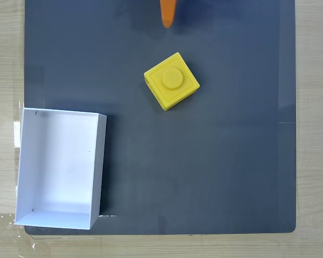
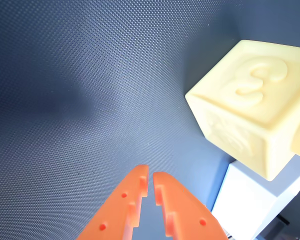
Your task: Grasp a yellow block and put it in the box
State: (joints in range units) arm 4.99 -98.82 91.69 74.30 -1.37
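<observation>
The approach step was in hand; nothing had been grasped. In the fixed view the yellow block [image 1: 171,80] sat on the dark mat [image 1: 215,172] that covered the counter [image 1: 5,64], turned at an angle to the mat's edges, its 1 round stud facing up. The box [image 1: 28,161] lay well apart from it toward the lower left of that view, open and with nothing in it, partly overhanging the mat's left edge. The orange tip of the gripper [image 1: 168,13] entered from the top edge, near the block but not touching it.

In the wrist view the gripper [image 2: 150,175] had its 2 orange fingers almost together, only a thin slit between the tips, holding nothing. The block [image 2: 250,105] appeared pale there, off to the right of the fingers, with a raised figure moulded on one face.

Judging from this, the next move called for spreading the fingers wider than the block, swinging over it, matching its turned angle, then descending to clamp 2 opposite sides.
</observation>
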